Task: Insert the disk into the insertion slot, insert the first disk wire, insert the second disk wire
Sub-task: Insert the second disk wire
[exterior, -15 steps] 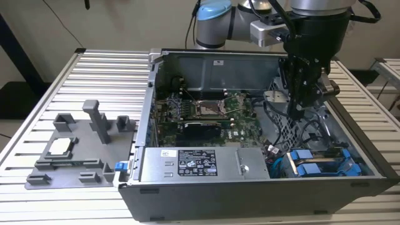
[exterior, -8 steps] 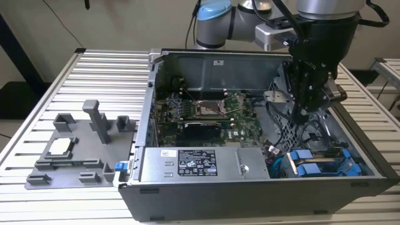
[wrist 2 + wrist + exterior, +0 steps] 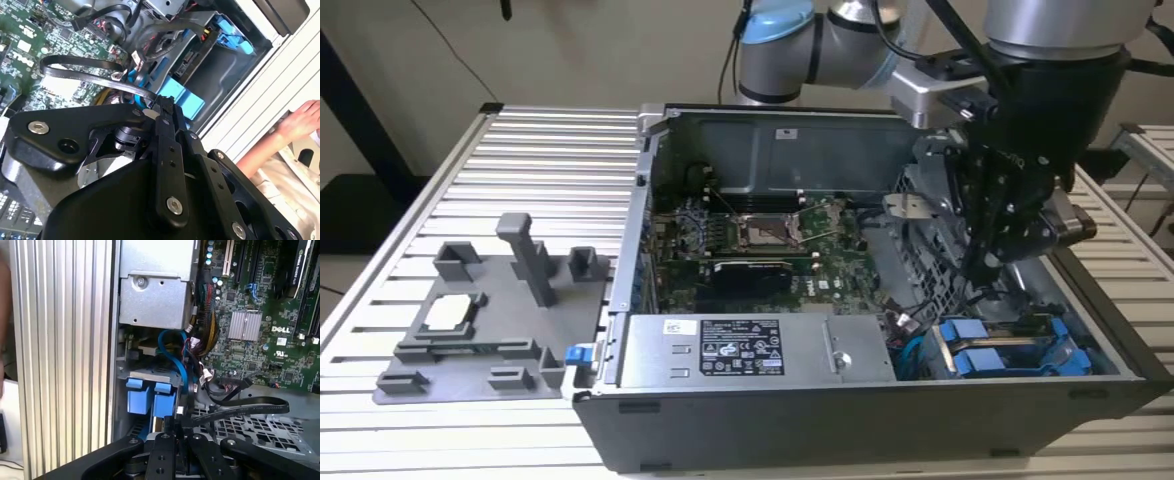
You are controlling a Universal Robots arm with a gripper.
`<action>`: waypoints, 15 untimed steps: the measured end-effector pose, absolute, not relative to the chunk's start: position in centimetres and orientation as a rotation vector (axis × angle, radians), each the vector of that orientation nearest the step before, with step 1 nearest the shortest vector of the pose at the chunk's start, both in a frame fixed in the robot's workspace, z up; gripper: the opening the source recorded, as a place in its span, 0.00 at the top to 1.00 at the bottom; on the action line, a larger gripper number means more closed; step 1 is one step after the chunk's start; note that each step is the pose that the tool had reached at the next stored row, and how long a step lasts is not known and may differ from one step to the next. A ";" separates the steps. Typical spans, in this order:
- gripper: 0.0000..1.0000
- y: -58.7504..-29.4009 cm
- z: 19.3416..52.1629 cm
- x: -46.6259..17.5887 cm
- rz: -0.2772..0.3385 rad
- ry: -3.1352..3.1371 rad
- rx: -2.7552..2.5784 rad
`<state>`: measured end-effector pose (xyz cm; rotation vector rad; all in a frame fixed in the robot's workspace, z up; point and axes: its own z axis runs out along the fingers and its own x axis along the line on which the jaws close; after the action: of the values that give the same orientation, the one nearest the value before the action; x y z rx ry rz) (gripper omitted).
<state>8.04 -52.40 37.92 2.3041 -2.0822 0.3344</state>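
- black gripper (image 3: 176,426) sits right up front in both wrist views, fingers (image 3: 167,112) pinched together on the end of a flat black cable (image 3: 245,407). looks like it's clamped on the connector, jaws basically closed around it
- blue plastic tabs of the disk (image 3: 150,400) carrier are just beyond the fingertips. the disk is already sitting inside the insertion slot (image 3: 1014,355), in the case's near corner at the exterior view's right
- a blue wire (image 3: 172,352) curls up from beside the carrier toward a bundle of coloured wires next to the grey power supply box (image 3: 754,350)
- perforated grey metal cage (image 3: 260,427) lies just beside the gripper, under the black cable
- green motherboard (image 3: 761,235) fills the middle of the open computer case (image 3: 854,420), further in
- the arm (image 3: 1041,120) drops into the case from above on the exterior view's right
- grey plastic fixture (image 3: 487,320) sits on the slatted table (image 3: 547,160), well apart from the case on the exterior view's left
- a person's hand (image 3: 302,117) rests out past the case edge in the second wrist view
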 end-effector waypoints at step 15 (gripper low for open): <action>0.84 -57.2 37.9 9.9 0.315 -2.075 2.299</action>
<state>9.93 -57.20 37.86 2.2989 -2.0749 0.3148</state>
